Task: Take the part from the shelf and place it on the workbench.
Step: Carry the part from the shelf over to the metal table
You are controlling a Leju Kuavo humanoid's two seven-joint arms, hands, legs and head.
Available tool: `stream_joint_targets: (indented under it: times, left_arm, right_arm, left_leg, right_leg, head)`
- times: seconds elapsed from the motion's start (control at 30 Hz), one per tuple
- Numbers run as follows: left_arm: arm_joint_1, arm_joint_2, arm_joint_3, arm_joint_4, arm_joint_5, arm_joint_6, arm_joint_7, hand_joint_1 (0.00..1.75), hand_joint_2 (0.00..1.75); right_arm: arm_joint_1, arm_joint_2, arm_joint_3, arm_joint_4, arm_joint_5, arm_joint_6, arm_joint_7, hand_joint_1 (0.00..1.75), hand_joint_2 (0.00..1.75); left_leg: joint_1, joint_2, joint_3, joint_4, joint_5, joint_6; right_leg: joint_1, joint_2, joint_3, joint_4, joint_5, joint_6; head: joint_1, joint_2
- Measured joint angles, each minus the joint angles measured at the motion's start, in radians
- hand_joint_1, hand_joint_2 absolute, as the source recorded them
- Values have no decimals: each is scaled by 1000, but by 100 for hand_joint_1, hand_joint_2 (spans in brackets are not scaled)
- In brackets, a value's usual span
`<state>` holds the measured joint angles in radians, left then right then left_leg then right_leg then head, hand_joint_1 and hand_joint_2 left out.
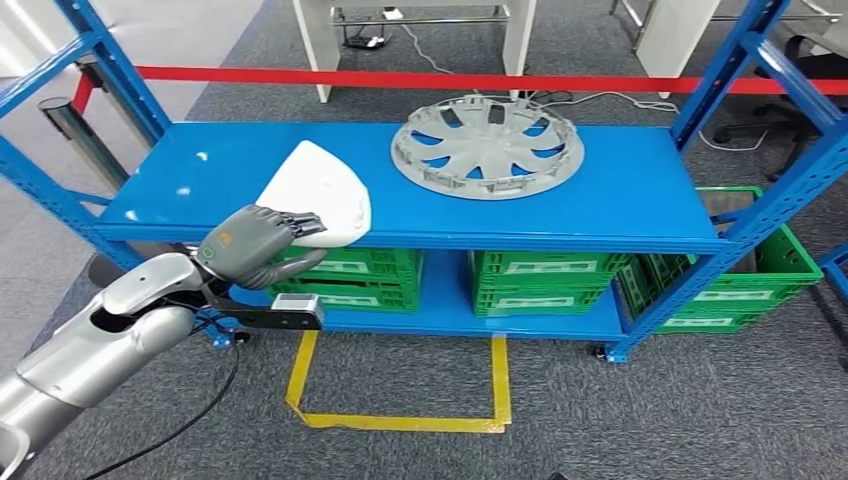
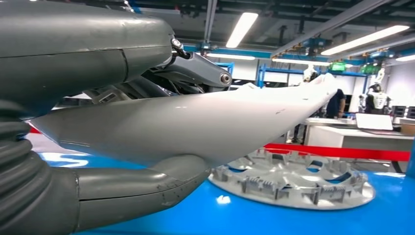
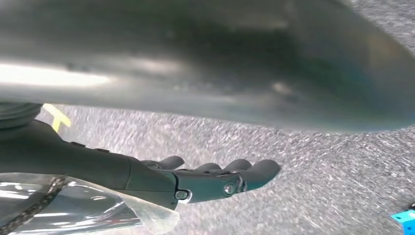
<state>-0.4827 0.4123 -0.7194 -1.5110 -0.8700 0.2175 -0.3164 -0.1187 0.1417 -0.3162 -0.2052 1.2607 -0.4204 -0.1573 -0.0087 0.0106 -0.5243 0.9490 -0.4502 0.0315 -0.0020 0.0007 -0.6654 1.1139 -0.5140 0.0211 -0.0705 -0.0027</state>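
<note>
The left hand [image 1: 258, 247] clamps the white part [image 1: 322, 190] at the blue shelf's [image 1: 640, 190] front edge, thumb beneath, the part already lifted off the shelf. The right hand [image 3: 215, 178] hangs empty, fingers loosely apart, over the floor.

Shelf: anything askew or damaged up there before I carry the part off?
Nothing looks damaged. The white part hangs above the shelf's front edge, but that is where the left hand holds it up. The wheel cover lies flat, apart from it.
</note>
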Motion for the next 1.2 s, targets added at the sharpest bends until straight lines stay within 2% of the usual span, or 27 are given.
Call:
stream_joint_targets:
  times: [0.07,0.1,0.13,0.17,0.23,0.27,0.3,0.4,0.43,0.5,0.57,0.6,0.63,0.67,0.7,0.77,0.8,0.83,0.9,0.93,0.97,1.0,1.07,1.1,1.13,1.17,1.2]
  left_arm:
    - [3,0,-1,0,0,-1,-1,175,175]
    - [4,0,-1,0,1,-1,-1,175,175]
    - [6,-1,-1,0,1,-1,-1,175,175]
    - [7,-1,-1,0,1,-2,-2,175,175]
    - [7,-2,-1,0,2,-2,-2,175,175]
    - [7,-2,-1,0,2,-2,-2,175,175]
    - [6,-2,0,0,2,-2,-2,175,175]
    - [7,-2,-1,0,3,-2,-3,175,175]
    - [7,-2,0,0,3,-2,-3,175,175]
    - [6,0,0,0,4,-2,-3,175,175]
    - [8,2,0,0,5,-2,-3,175,175]
    - [9,2,0,0,5,-2,-3,175,175]
    - [11,3,0,0,5,-2,-3,175,175]
    - [12,3,0,0,6,-2,-3,175,175]
    - [12,4,1,0,7,-2,-3,175,175]
    - [11,6,2,0,11,-2,-3,175,175]
    - [10,7,3,0,12,-3,-3,175,175]
    - [9,8,4,0,13,-4,-3,175,175]
    - [9,11,5,0,14,-6,-4,175,175]
    - [9,11,5,0,14,-6,-4,175,175]
    - [9,11,5,0,14,-6,-4,175,175]
    - [8,11,5,0,14,-7,-4,175,175]
    - [9,10,4,0,14,-7,-4,175,175]
    - [11,10,3,0,14,-8,-4,175,175]
    - [12,10,3,0,14,-8,-4,175,175]
    - [13,10,2,0,14,-8,-4,175,175]
    - [13,10,2,0,14,-8,-4,175,175]
  right_arm:
    - [1,0,0,0,0,0,0,0,0]
    - [2,-1,0,0,-1,0,1,0,0]
    - [3,-1,0,0,-1,0,1,0,0]
    - [3,-1,0,0,-2,0,1,0,0]
    - [2,-1,0,0,-2,0,1,0,0]
    - [0,-1,0,0,-2,0,1,0,0]
    - [0,-1,0,0,-2,0,1,0,0]
    - [1,-1,0,0,1,0,2,0,0]
    - [1,-1,0,0,3,0,3,0,0]
    - [-1,-1,0,0,6,0,3,0,0]
    - [-1,-1,0,0,8,1,4,0,0]
    - [-1,-1,0,0,8,1,4,0,0]
    - [-1,-1,0,0,8,1,5,0,0]
    - [-1,-1,0,0,9,1,6,0,0]
    - [-2,-1,0,0,9,2,7,0,0]
    - [-3,1,0,0,9,2,8,0,0]
    - [-4,3,0,0,9,3,9,0,0]
    - [-4,4,0,0,9,3,10,0,0]
    - [-4,5,0,0,9,4,10,0,0]
    - [-4,5,0,0,9,4,10,0,0]
    - [-4,5,0,0,9,4,11,0,0]
    - [-4,5,0,0,9,4,11,0,0]
    - [-4,5,0,0,9,4,11,0,0]
    - [-4,5,0,0,9,4,11,0,0]
    - [-3,5,0,0,9,4,11,0,0]
    - [-3,5,0,0,9,4,11,0,0]
    - [-4,5,0,0,9,4,11,0,0]
  left_leg:
    - [2,0,-19,5,10,-1]
    - [3,0,-27,9,13,-3]
    - [5,0,-35,15,15,-5]
    - [8,0,-42,22,16,-8]
    - [10,0,-57,42,14,-18]
    - [10,0,-64,52,13,-24]
    - [9,-1,-71,59,14,-30]
    - [10,-2,-81,64,20,-45]
    - [11,-2,-86,76,9,-50]
    - [14,-3,-116,156,-50,-59]
    - [14,-3,-163,286,-121,-64]
    - [14,-3,-176,329,-137,-64]
    - [14,-3,-174,339,-135,-62]
    - [13,-4,-152,309,-116,-57]
    - [12,-4,-115,247,-86,-49]
    - [4,-5,-41,114,-45,-29]
    - [0,-5,-22,76,-36,-21]
    - [-4,-5,-17,60,-36,-15]
    - [-5,-6,-21,49,-23,-11]
    - [-3,-5,-23,41,-14,-8]
    - [-1,-4,-26,33,-3,-4]
    - [2,-3,-32,27,8,-2]
    - [1,-2,-52,27,22,2]
    - [1,-2,-64,28,29,1]
    - [1,-2,-74,29,35,0]
    - [1,-2,-85,31,42,-2]
    - [2,-2,-94,35,47,-4]
  right_leg:
    - [-5,0,-53,134,-66,10]
    - [-7,0,-64,171,-77,14]
    - [-10,-1,-54,167,-69,18]
    - [-13,-1,-23,120,-44,22]
    - [-17,0,61,-19,-1,27]
    - [-17,2,89,-67,10,22]
    - [-16,4,99,-88,10,16]
    - [-14,6,91,-85,20,-11]
    - [-14,5,89,-86,24,-20]
    - [-16,5,82,-88,33,-34]
    - [-15,5,72,-87,40,-39]
    - [-14,5,67,-87,44,-39]
    - [-12,5,62,-87,47,-38]
    - [-10,5,58,-87,51,-38]
    - [-8,5,55,-87,55,-37]
    - [-7,5,50,-87,63,-31]
    - [-8,4,47,-87,67,-26]
    - [-10,3,43,-87,72,-19]
    - [-11,2,38,-90,80,-5]
    - [-11,1,33,-85,72,1]
    - [-11,1,22,-64,49,7]
    - [-11,1,5,-21,12,11]
    - [-11,1,-38,104,-71,19]
    - [-11,1,-50,156,-93,22]
    - [-11,1,-49,178,-97,24]
    - [-11,1,-27,162,-82,25]
    - [-11,0,13,109,-57,25]
  head:
    - [1,0]
    - [1,0]
    - [1,0]
    - [1,0]
    - [2,0]
    - [2,0]
    - [1,0]
    - [1,0]
    - [1,0]
    - [-1,0]
    - [-2,0]
    - [-2,0]
    - [-2,0]
    - [-2,0]
    - [-2,0]
    - [-2,0]
    - [-2,0]
    - [-2,0]
    - [-2,0]
    - [-1,0]
    - [0,0]
    - [1,0]
    - [2,0]
    - [2,0]
    - [2,0]
    - [2,0]
    - [2,0]
